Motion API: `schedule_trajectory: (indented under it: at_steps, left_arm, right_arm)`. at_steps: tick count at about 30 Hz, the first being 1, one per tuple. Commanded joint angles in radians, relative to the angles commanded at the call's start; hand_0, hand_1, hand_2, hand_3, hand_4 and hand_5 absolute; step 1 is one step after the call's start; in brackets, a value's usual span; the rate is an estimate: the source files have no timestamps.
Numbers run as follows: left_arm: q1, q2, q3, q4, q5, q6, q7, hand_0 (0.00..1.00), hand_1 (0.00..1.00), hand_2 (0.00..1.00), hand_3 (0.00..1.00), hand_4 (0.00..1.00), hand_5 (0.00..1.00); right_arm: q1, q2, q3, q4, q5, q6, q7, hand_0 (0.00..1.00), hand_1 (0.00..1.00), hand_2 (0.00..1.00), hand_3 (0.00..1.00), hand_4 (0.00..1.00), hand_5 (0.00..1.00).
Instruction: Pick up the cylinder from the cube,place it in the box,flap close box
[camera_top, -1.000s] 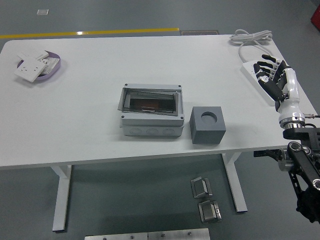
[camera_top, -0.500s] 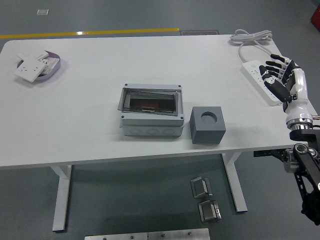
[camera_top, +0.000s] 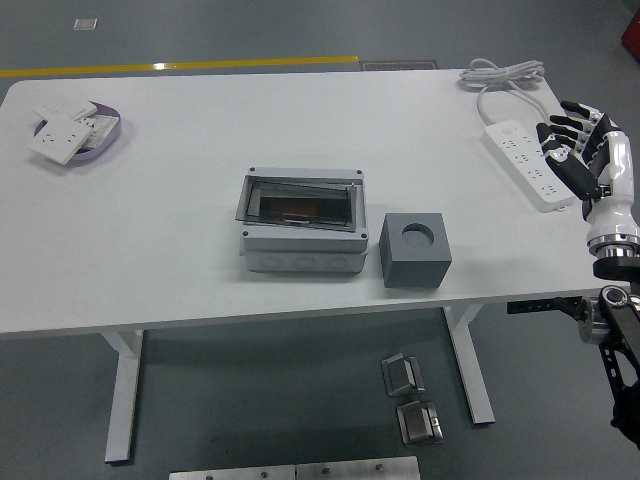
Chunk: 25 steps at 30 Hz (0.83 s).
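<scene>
The right hand (camera_top: 585, 160) has drawn back rightward since a second ago, now over the table's right edge beside the white power strip (camera_top: 530, 163), its black-tipped fingers spread and holding nothing. The grey plastic box (camera_top: 303, 221) and dark grey cube (camera_top: 416, 249) have not moved. The box's smoky flap lies down; something reddish shows beneath it, too dim to identify. The cube's round socket looks empty. No writing is legible.
</scene>
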Motion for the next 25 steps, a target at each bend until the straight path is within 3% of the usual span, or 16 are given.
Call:
schedule_trajectory:
  at_steps: [25]
  left_arm:
    - [-0.006,0.002,-0.005,0.0,-0.011,-0.009,-0.004,0.593,0.618,0.567,0.603,0.649,0.282]
  right_arm:
    - [-0.017,0.007,0.021,-0.001,-0.009,-0.002,-0.012,0.679,0.653,0.633,0.693,0.793,0.247]
